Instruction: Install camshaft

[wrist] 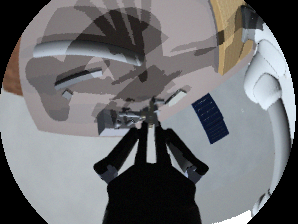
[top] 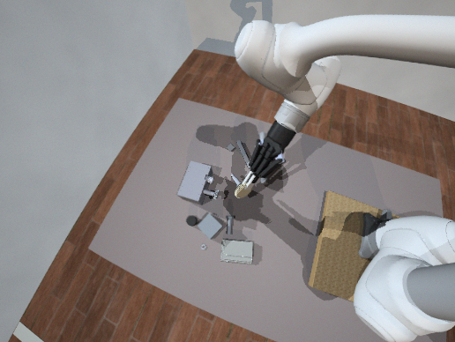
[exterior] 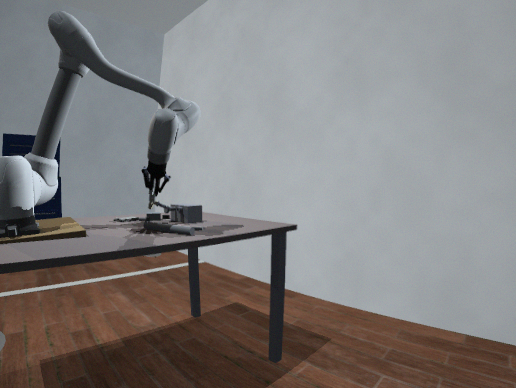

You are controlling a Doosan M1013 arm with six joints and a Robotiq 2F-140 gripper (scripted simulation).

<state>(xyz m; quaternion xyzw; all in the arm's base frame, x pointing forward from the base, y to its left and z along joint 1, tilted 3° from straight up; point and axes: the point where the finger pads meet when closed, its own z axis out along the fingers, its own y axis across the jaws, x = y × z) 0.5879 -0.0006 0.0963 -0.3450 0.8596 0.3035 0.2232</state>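
Observation:
The engine case (top: pixel 194 181) is a grey box standing upright at the mat's left middle. A small gear (top: pixel 209 178) and a bearing stub (top: pixel 213 193) are on the face turned toward the gripper. My gripper (top: pixel 249 178) points down just right of the case and is shut on the camshaft, whose tan big gear (top: pixel 242 189) hangs at the fingertips. In the side view the gripper (exterior: pixel 150 199) holds the camshaft (exterior: pixel 160 204) above the table, its shaft reaching toward the case (exterior: pixel 187 213). In the wrist view the fingers are a little apart. The gear marks are too small to see.
Loose parts lie around: thin rods (top: pixel 242 151) behind the gripper, a dark cylinder (top: pixel 191 220), a grey block (top: pixel 210 225), a short pin (top: pixel 229 224), a pale plate (top: pixel 237 251) and a small washer (top: pixel 203 246) in front. The arm's wooden base (top: pixel 339 240) is at the right.

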